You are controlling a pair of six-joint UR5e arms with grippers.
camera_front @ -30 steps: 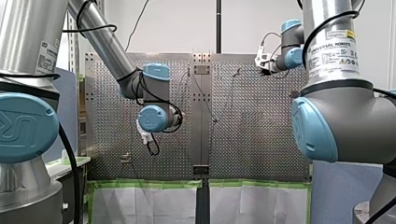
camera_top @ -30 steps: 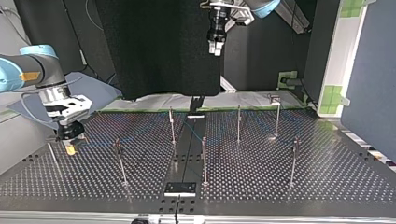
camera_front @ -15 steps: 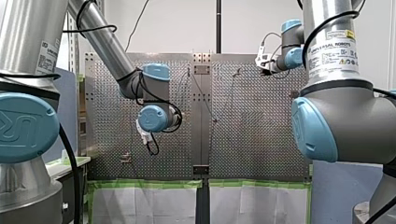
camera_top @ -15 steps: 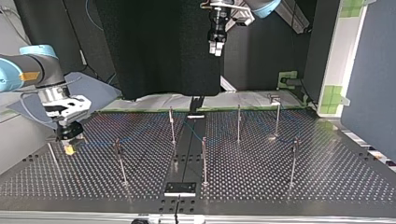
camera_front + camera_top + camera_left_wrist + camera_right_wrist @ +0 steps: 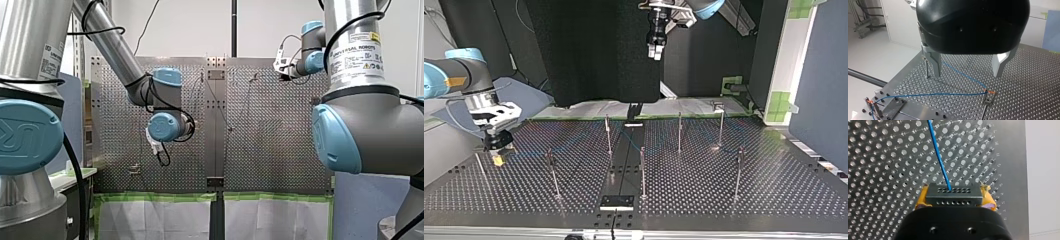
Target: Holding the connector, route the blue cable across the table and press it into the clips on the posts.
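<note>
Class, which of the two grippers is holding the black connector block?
My right gripper: its yellow pads clamp the black rectangular connector, from which the thin blue cable runs. My left gripper hangs open, empty, above the perforated metal table.

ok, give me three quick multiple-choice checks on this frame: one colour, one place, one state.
1. The cable is:
A) red
B) blue
C) green
2. Where is the connector?
A) lying loose, ungripped
B) between my right tool's pads
C) dangling from the cable
3. My left tool is:
A) shut on the cable
B) shut on the connector
C) open, empty

1 B: the right wrist view shows a blue line leaving the connector.
2 B: yellow pads clamp it on both sides.
3 C: its fingers stand apart with nothing between.
</note>
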